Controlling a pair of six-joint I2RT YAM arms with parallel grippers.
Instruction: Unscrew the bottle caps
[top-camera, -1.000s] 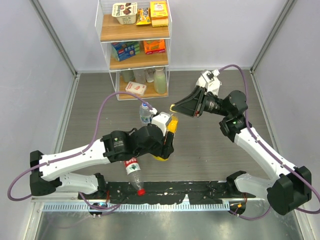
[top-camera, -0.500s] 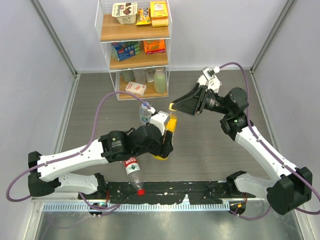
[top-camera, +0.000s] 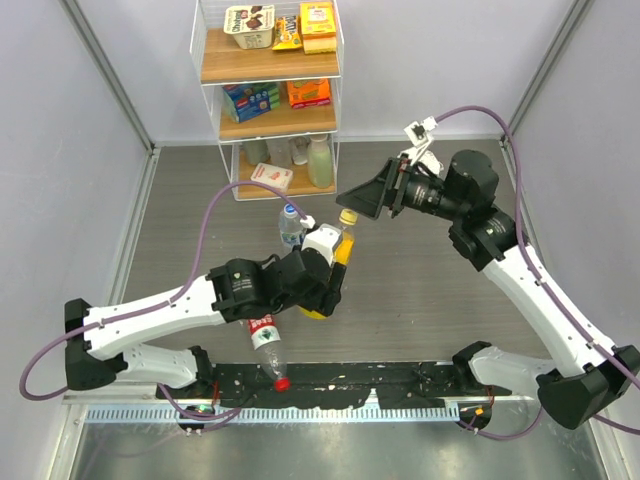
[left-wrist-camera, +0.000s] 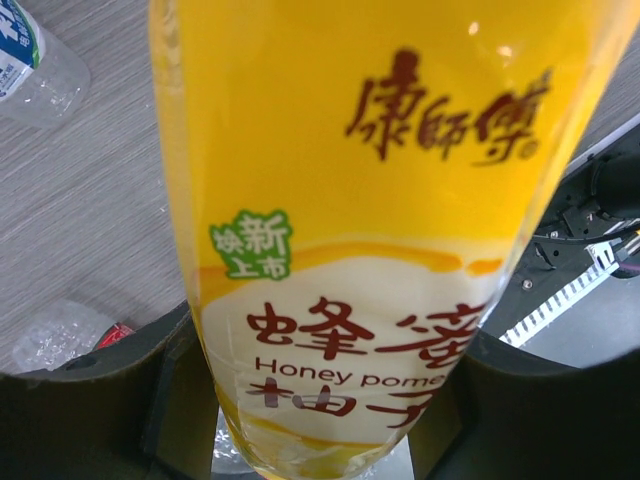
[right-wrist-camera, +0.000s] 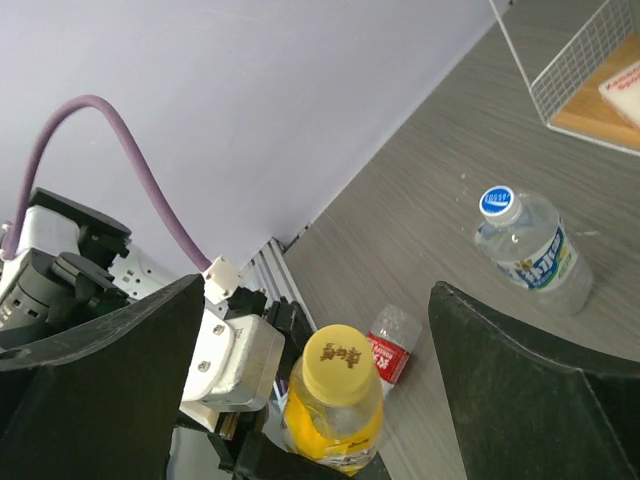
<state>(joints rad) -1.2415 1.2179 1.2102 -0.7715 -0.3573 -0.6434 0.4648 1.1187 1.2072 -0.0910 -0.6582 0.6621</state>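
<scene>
My left gripper (top-camera: 330, 282) (left-wrist-camera: 335, 400) is shut on the yellow bottle (top-camera: 338, 262) (left-wrist-camera: 350, 200) (right-wrist-camera: 335, 425), holding it upright by its lower body. Its yellow cap (top-camera: 347, 216) (right-wrist-camera: 340, 362) sits on the neck. My right gripper (top-camera: 348, 203) (right-wrist-camera: 318, 300) hovers open just above and behind that cap, fingers wide on either side and touching nothing. The blue-label bottle (top-camera: 290, 230) (right-wrist-camera: 535, 255) stands behind, with a white-and-blue cap (right-wrist-camera: 497, 201). The red-label bottle (top-camera: 264, 335) (right-wrist-camera: 392, 345) lies on the table, its red cap (top-camera: 283, 382) towards the near edge.
A wire shelf rack (top-camera: 270, 100) with boxes and a pale green bottle (top-camera: 320, 160) stands at the back. A black rail (top-camera: 400, 378) runs along the near edge. Grey walls close in both sides.
My right gripper has let go of the yellow cap, opened wide and drawn back a little. The cap stays on the bottle. The left gripper keeps its hold.
</scene>
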